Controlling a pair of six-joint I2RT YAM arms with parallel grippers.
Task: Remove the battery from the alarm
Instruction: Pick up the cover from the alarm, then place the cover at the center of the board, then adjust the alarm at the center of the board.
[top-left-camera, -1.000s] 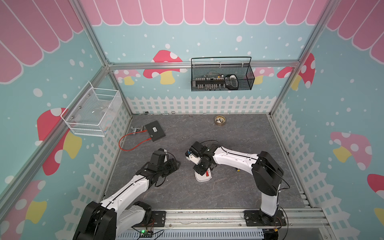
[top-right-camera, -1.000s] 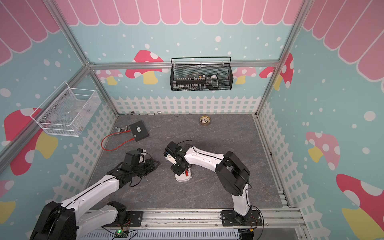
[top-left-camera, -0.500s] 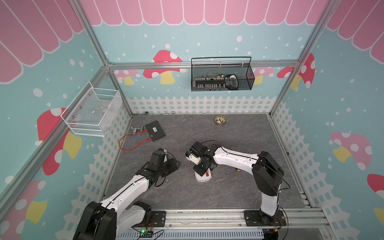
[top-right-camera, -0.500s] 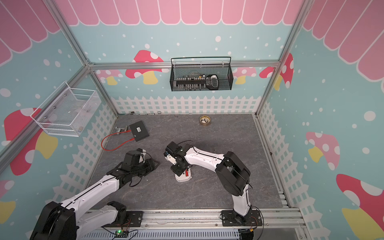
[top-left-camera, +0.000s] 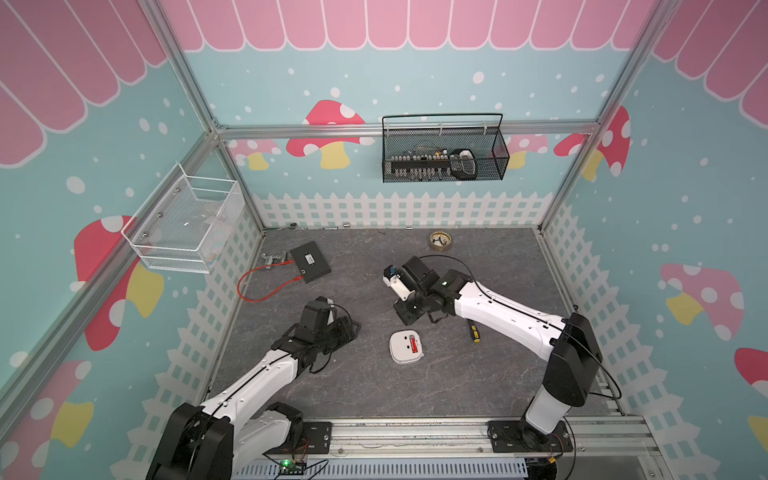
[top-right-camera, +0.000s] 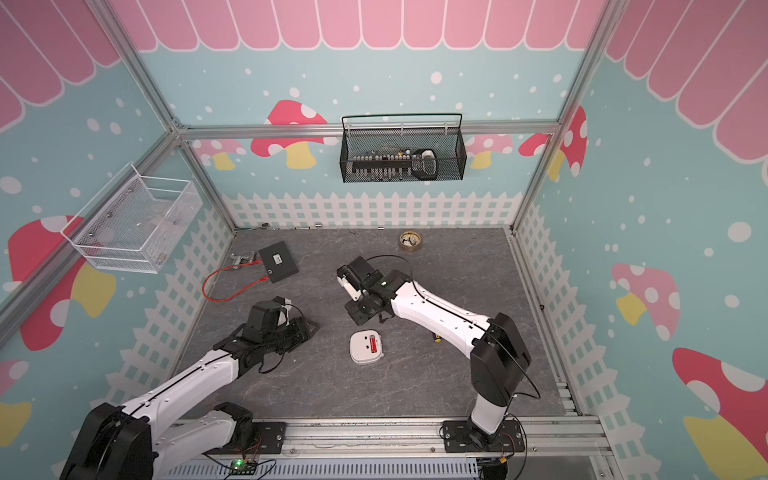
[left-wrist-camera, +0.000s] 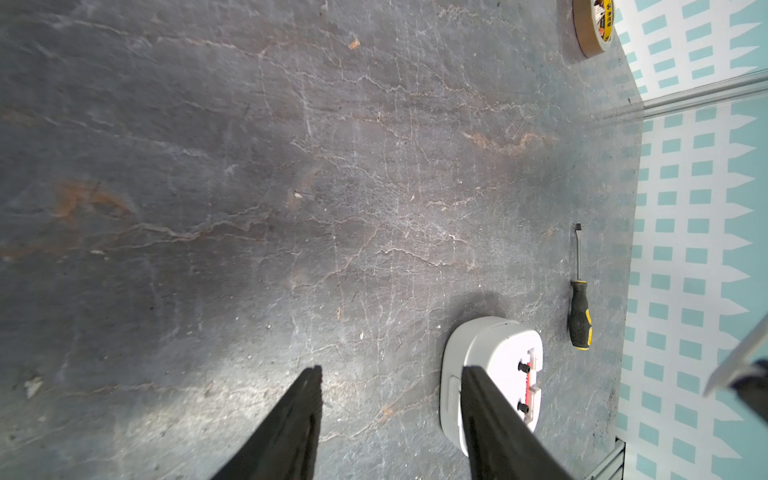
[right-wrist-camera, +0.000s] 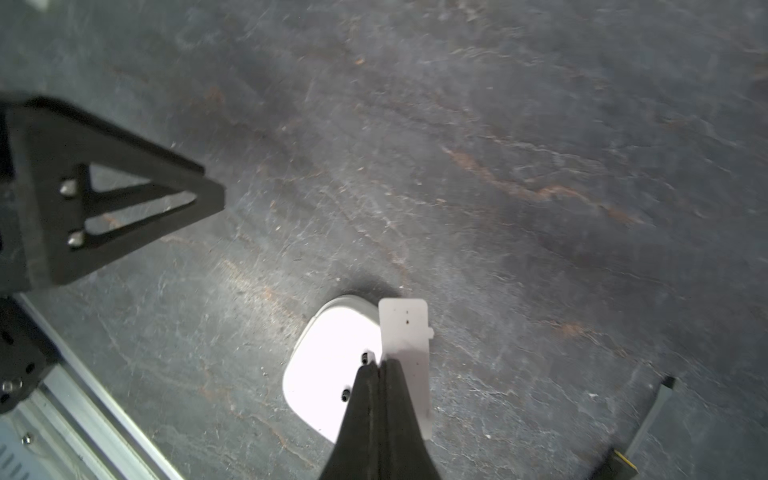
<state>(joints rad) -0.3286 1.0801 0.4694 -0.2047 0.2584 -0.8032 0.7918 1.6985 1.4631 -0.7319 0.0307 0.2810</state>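
The alarm (top-left-camera: 403, 348) (top-right-camera: 362, 349) lies back-up on the grey floor, a small white rounded-square clock. Its recess is uncovered, and the red battery (top-left-camera: 414, 344) (top-right-camera: 373, 344) lies in it. My right gripper (top-left-camera: 405, 319) (top-right-camera: 359, 319) hangs just behind and above the alarm. In the right wrist view that gripper (right-wrist-camera: 379, 363) is shut on the edge of a small white cover (right-wrist-camera: 404, 328), which hides the recess. My left gripper (top-left-camera: 355, 330) (left-wrist-camera: 390, 372) stands open and empty to the left of the alarm (left-wrist-camera: 490, 361). The battery (left-wrist-camera: 530, 384) shows there as a red sliver.
A black-and-yellow screwdriver (top-left-camera: 473, 332) (left-wrist-camera: 579, 316) lies right of the alarm, partly under the right arm. A brass-coloured roll of tape (top-left-camera: 440, 241) sits near the back fence. A black box (top-left-camera: 310, 262) with a red cable (top-left-camera: 257, 291) lies back left. Wire baskets (top-left-camera: 444, 162) (top-left-camera: 183, 224) hang on the walls.
My right gripper has shut and drawn up and back off the alarm with the white cover, so the alarm and its red battery now show. The left arm has not moved.
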